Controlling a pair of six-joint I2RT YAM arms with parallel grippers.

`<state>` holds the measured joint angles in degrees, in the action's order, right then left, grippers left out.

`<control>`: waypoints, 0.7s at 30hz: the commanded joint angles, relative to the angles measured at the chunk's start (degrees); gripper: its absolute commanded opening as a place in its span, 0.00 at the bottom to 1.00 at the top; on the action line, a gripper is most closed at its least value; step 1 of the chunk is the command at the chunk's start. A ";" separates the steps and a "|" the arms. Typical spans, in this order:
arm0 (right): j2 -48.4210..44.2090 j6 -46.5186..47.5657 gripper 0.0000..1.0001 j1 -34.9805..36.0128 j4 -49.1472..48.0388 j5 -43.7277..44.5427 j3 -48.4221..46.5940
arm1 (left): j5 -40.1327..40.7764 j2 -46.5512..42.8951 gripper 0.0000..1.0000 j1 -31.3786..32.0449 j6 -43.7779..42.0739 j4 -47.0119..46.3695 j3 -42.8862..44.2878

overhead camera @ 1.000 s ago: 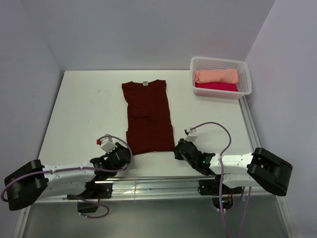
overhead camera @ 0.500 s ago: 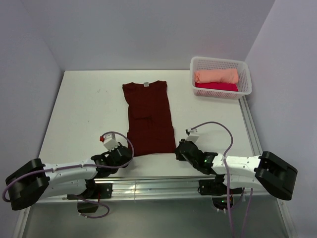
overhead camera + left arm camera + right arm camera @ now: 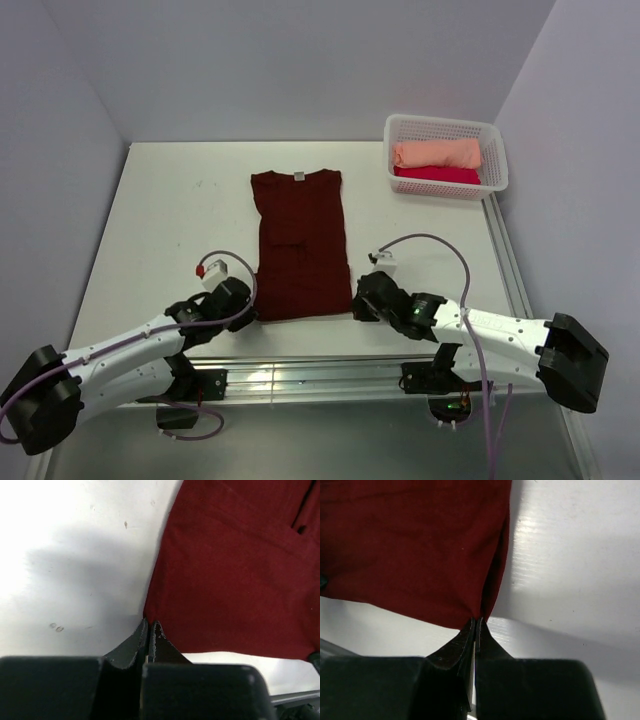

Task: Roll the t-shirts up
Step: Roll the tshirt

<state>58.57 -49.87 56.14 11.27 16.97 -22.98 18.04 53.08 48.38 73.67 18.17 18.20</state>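
Pinching both near hem corners of the maroon t-shirt (image 3: pixel 300 240), my left gripper (image 3: pixel 150 625) and right gripper (image 3: pixel 477 620) sit clamped shut on cloth near the table (image 3: pixel 170 220) front edge. Shirt lies flat, collar far, well apart from the basket (image 3: pixel 440 125) w/ rolled peach tee (image 3: pixel 435 153) and pink tee (image 3: pixel 440 175). My call: lift corners evenly, keep hem taut & level, roll tight; left bite looks thin, may slip.

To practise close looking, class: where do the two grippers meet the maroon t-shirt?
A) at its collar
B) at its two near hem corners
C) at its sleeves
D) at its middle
B: the left gripper and right gripper are each shut on a near hem corner of the maroon t-shirt.
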 commanded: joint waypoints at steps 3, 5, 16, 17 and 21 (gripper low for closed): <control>-2.32 5.21 0.00 -4.71 6.39 -5.80 -5.66 | -5.46 -1.40 0.00 -5.74 -8.27 9.25 6.67; -1.88 7.31 0.00 -6.56 7.19 -7.91 -7.42 | -6.87 -0.44 0.00 -7.59 -10.64 9.25 8.25; 4.53 15.23 0.00 -15.00 9.65 -14.42 -16.74 | -15.14 8.08 0.00 -18.49 -20.04 7.32 16.60; 5.24 15.85 0.00 -15.96 9.48 -14.60 -17.79 | -15.84 8.70 0.00 -19.80 -20.49 7.05 17.04; 8.84 16.99 0.00 -17.64 9.30 -15.30 -20.25 | -16.11 11.78 0.00 -22.45 -23.04 7.57 21.34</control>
<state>66.02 -35.83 39.90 19.25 1.58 -39.90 2.44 63.79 27.79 55.09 25.10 35.31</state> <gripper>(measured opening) 0.010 0.024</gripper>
